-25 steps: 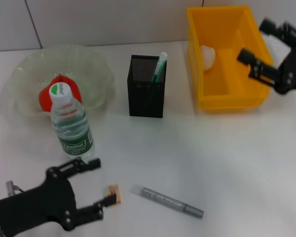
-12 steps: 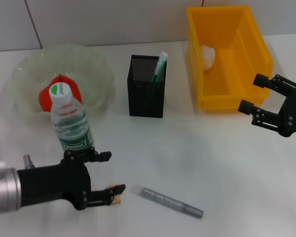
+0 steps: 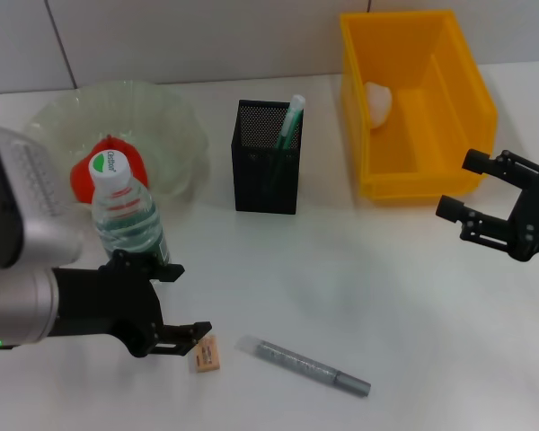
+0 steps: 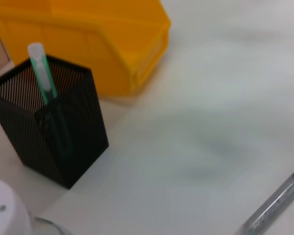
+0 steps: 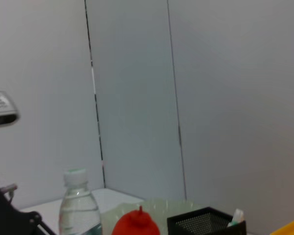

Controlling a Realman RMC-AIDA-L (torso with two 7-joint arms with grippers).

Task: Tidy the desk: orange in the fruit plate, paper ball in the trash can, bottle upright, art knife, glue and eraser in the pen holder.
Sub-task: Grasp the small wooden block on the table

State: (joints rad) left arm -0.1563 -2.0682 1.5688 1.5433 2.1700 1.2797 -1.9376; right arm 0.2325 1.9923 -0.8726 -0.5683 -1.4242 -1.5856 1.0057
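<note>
Tan eraser (image 3: 207, 354) now free beside open left gripper (image 3: 187, 301), right gripper (image 3: 474, 189) jaws wide, now lower

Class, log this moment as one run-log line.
left gripper: open beside eraser | right gripper: open, moving | eraser on desk

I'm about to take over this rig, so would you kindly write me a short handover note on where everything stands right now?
Left gripper: open, low over the table, one fingertip next to the eraser, nothing held.
Right gripper: open, empty, in front of the trash can.
Done: orange in the fruit plate; paper ball in the trash can; bottle upright; a green-and-white stick stands in the pen holder.
Left: the eraser and a grey pen-like tool, likely the art knife, both lie on the table and go into the pen holder.
</note>
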